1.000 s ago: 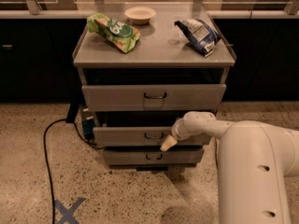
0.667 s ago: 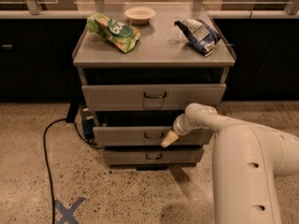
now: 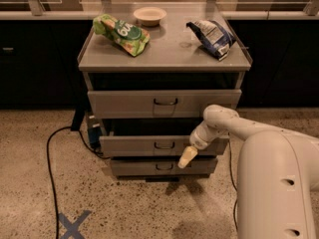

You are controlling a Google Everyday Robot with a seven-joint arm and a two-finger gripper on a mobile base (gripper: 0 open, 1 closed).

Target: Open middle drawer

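The middle drawer point(image 3: 134, 146) is a shallow grey drawer with a small dark wire handle point(image 3: 164, 145) at its centre. It stands pulled out a little from the grey cabinet point(image 3: 164, 59), with a dark gap above its front. My gripper point(image 3: 185, 157), with pale tips, hangs in front of the drawer's lower edge, just right of and below the handle. My white arm point(image 3: 224, 123) reaches in from the right and covers the drawer's right end.
The taller top drawer point(image 3: 164, 103) and the narrow bottom drawer point(image 3: 157, 167) sit above and below. On the cabinet top lie a green bag point(image 3: 121, 33), a white bowl point(image 3: 150, 15) and a blue bag point(image 3: 212, 36). A black cable point(image 3: 50, 153) runs on the floor at left. My upper arm fills the lower right.
My gripper has shifted slightly right and down, away from the middle drawer's handle. The arm's wrist has swung to the right. The drawer has not visibly moved.
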